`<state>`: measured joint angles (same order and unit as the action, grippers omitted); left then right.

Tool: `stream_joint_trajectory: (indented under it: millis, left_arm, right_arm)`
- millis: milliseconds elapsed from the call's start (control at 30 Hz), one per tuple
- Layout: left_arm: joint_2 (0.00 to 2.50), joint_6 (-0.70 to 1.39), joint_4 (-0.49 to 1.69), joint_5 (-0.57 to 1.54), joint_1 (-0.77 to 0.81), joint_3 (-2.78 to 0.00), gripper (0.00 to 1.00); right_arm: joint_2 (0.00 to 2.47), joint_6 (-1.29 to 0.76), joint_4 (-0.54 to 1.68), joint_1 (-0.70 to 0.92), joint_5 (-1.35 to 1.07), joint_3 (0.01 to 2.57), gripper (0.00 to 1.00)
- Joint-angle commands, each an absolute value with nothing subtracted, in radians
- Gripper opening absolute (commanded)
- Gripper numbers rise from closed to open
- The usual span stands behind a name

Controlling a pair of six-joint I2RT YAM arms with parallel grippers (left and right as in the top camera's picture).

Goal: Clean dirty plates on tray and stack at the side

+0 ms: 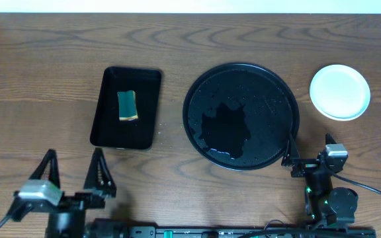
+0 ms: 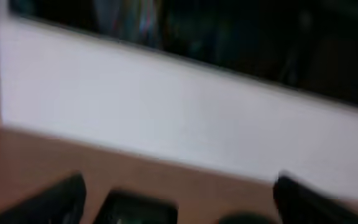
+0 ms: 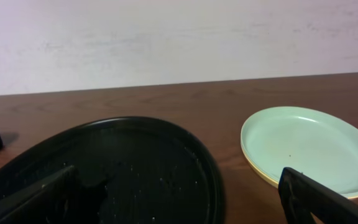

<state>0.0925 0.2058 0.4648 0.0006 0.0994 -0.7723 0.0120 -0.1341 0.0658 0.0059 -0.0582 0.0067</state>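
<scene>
The round black tray (image 1: 241,116) lies at centre right, wet, with a puddle and droplets and no plate on it. The plates (image 1: 340,91) sit stacked on the table to its right. In the right wrist view a pale mint plate (image 3: 309,146) is on top, with a yellowish rim showing under it. My right gripper (image 1: 307,151) is open near the tray's front right rim, holding nothing; in its own view the gripper (image 3: 176,202) hangs over the tray (image 3: 135,162). My left gripper (image 1: 71,168) is open and empty at the front left.
A rectangular black tray (image 1: 126,107) left of the round tray holds a green and yellow sponge (image 1: 127,106). The left wrist view is blurred; it shows a pale wall, wood and the rectangular tray's edge (image 2: 138,208). Cables run along the front edge.
</scene>
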Motion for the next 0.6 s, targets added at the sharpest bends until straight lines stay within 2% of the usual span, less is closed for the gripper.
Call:
stream_joint_trajectory:
  millis: [0, 100, 233, 567]
  left_arm:
    - [0.035, 0.204, 0.204, 0.044, 0.097, -0.596, 0.96]
    - [0.017, 0.208, -0.07, 0.087, 0.097, -0.436, 0.96]
    - [0.001, 0.223, -0.236, 0.097, 0.097, -0.293, 0.96]
    - [0.002, 0.222, -0.257, 0.085, 0.095, -0.132, 0.96]
  right_arm:
    - [0.005, -0.149, 0.071, 0.014, -0.057, 0.006, 0.99]
    - [0.005, -0.149, 0.071, 0.014, -0.057, 0.006, 0.99]
    - [0.005, -0.149, 0.071, 0.014, -0.057, 0.006, 0.99]
    - [0.005, -0.149, 0.071, 0.014, -0.057, 0.006, 0.99]
